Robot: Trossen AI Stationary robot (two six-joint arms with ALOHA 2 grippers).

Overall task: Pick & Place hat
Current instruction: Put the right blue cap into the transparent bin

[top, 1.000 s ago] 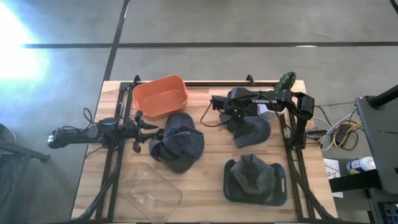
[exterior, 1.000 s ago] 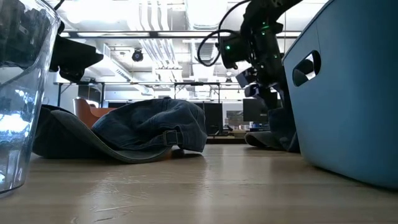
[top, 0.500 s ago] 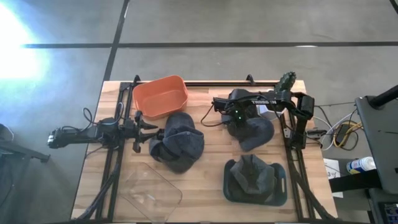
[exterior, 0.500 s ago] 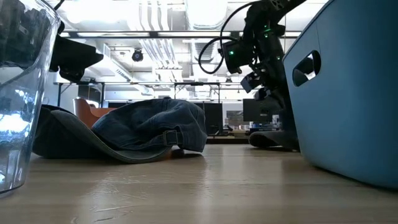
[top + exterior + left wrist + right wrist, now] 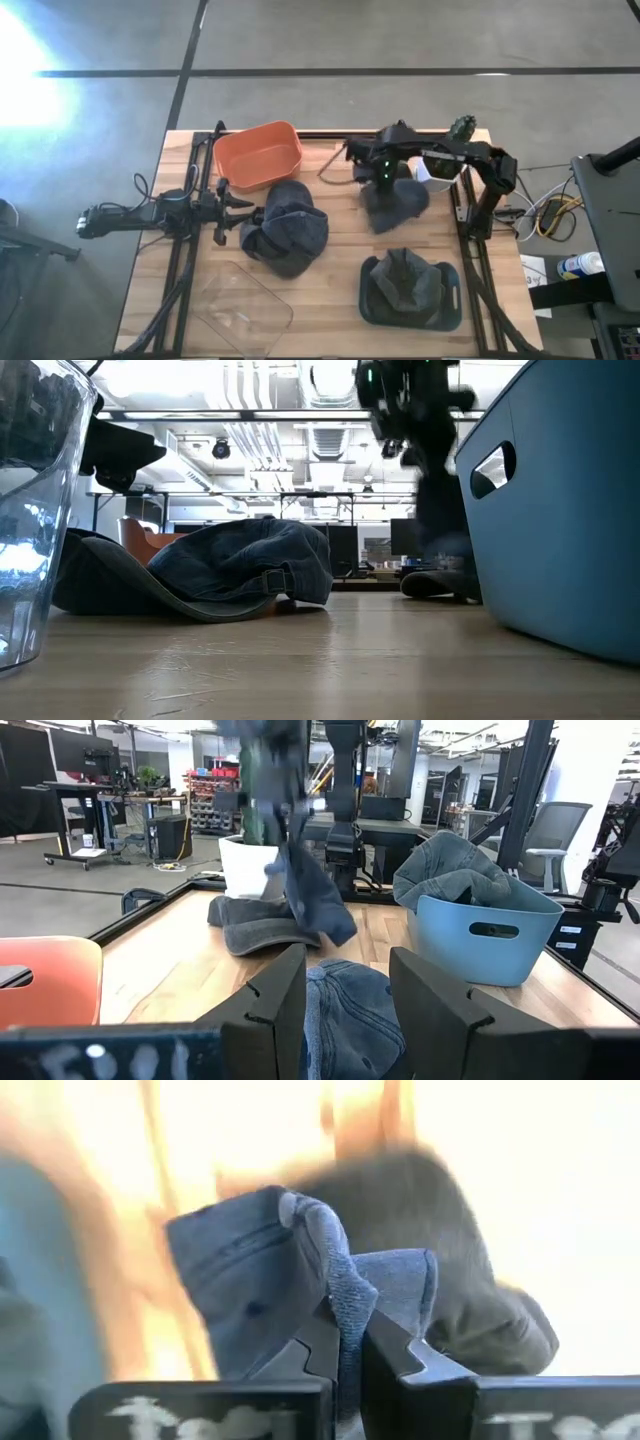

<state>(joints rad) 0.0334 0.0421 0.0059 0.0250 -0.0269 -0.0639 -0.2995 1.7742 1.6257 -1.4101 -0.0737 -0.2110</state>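
A blue-grey denim hat hangs from my right gripper, which is shut on it above the table's far right part. Below it a dark grey hat lies flat on the table. My left gripper stands open at the table's left, pointing at a pile of denim hats that rests on the wood; one of them shows just beyond its fingers. A blue bin at the near right holds another hat. My right gripper pinches a raised fold of the denim hat between its two fingers, several layers together. The fingers come from above, pointing down. The hat hangs slack below them; whether its lower end is clear of the grey hat beneath, I cannot tell.
An orange bin stands at the far left centre. A clear plastic container sits at the near left. A white plant pot with a cactus stands behind the grey hat at the far right.
My right gripper has shut on the denim hat, then risen and gone a little toward the table's left and far edge. The hat has been drawn up from lying flat and now hangs below the fingers; the dark grey hat has stayed on the table.
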